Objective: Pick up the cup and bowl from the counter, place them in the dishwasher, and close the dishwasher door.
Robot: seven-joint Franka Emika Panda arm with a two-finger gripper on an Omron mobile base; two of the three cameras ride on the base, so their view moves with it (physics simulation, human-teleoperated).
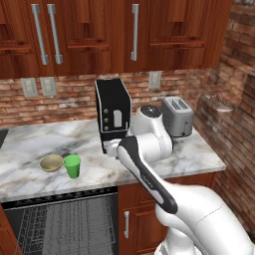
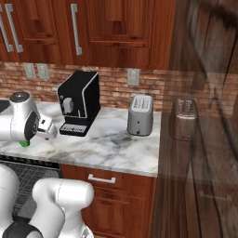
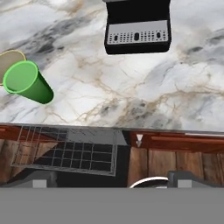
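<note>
While standing upright on the tabletop (image 1: 30,142), cup (image 1: 72,166) touching bowl (image 1: 51,163) on its left, both just above the open dishwasher (image 1: 60,224). Jaws (image 3: 112,181) hanging spread wide and grasping nothing, over the tabletop edge right of the cup, coffee machine (image 1: 113,112) behind.

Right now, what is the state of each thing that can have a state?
cup: upright on the counter, beside the bowl, not held
bowl: upright on the counter, not held
dishwasher: open, wire rack visible
gripper: open, holding nothing
</note>
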